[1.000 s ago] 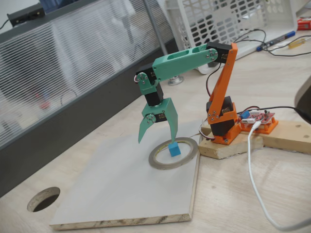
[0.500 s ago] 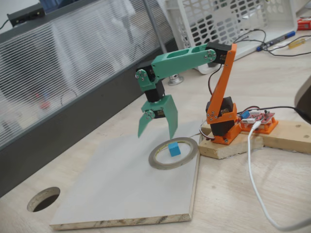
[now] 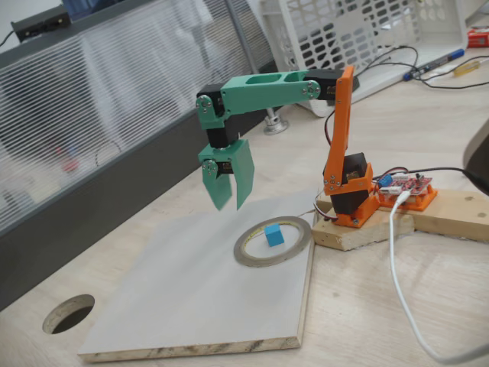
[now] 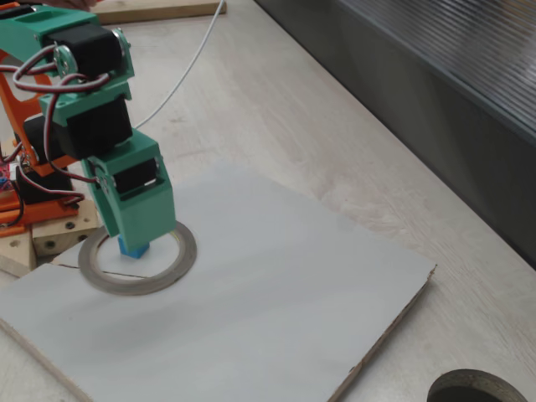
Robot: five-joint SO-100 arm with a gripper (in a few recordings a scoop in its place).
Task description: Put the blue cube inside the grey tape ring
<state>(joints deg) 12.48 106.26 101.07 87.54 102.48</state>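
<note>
The blue cube [image 3: 273, 235] rests on the white board inside the grey tape ring [image 3: 246, 253], near the ring's far side. My green gripper [image 3: 231, 203] hangs well above the board, up and to the left of the ring, with its fingers about half open and nothing between them. In the other fixed view the gripper [image 4: 139, 239] stands in front of the blue cube [image 4: 134, 248], so just the cube's lower edge peeks out below the fingers, inside the tape ring [image 4: 179, 261].
The white board [image 3: 191, 298] lies on a wooden table with a round dark hole [image 3: 69, 313] at its front left. The arm's orange base sits on wooden blocks [image 3: 367, 229] right of the ring. A white cable [image 3: 397, 283] trails there; a grey partition [image 3: 114, 99] runs behind.
The gripper has moved left away from the ring, and partly closed its fingers. The cube stays inside the ring.
</note>
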